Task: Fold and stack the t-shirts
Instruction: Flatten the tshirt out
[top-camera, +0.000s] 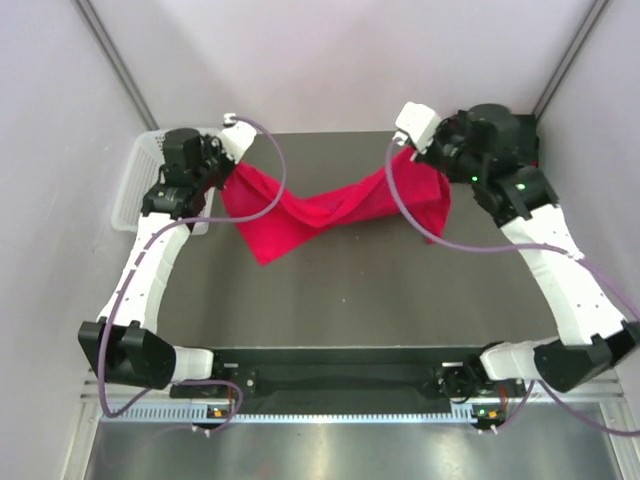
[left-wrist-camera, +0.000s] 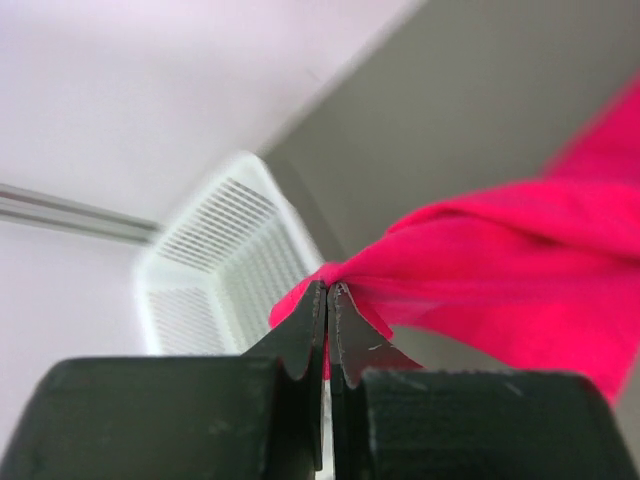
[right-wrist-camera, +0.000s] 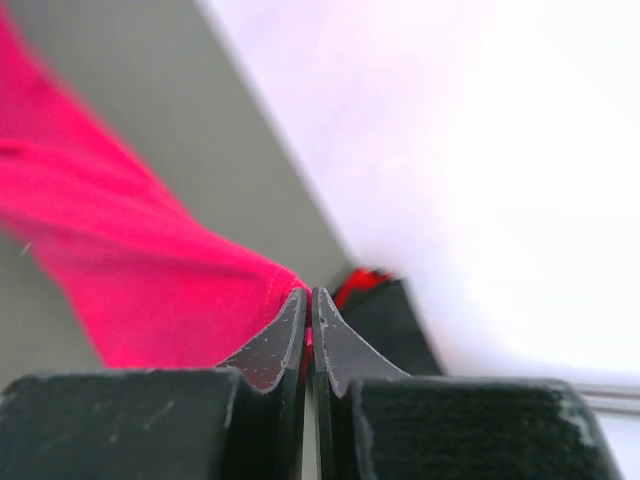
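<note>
The crimson red t-shirt (top-camera: 320, 212) hangs stretched and twisted between both grippers above the dark table. My left gripper (top-camera: 228, 170) is shut on its left end; the left wrist view shows the cloth (left-wrist-camera: 500, 270) pinched at the fingertips (left-wrist-camera: 318, 300). My right gripper (top-camera: 425, 160) is shut on its right end; the right wrist view shows the cloth (right-wrist-camera: 130, 270) caught at the fingertips (right-wrist-camera: 298, 305). A black folded cloth (top-camera: 520, 135) lies at the far right corner, behind the right arm, and shows in the right wrist view (right-wrist-camera: 385, 310) with a red edge.
A white plastic mesh basket (top-camera: 135, 185) stands at the table's far left edge, also in the left wrist view (left-wrist-camera: 215, 260). Pale walls close in on three sides. The dark table (top-camera: 340, 300) lies under the shirt.
</note>
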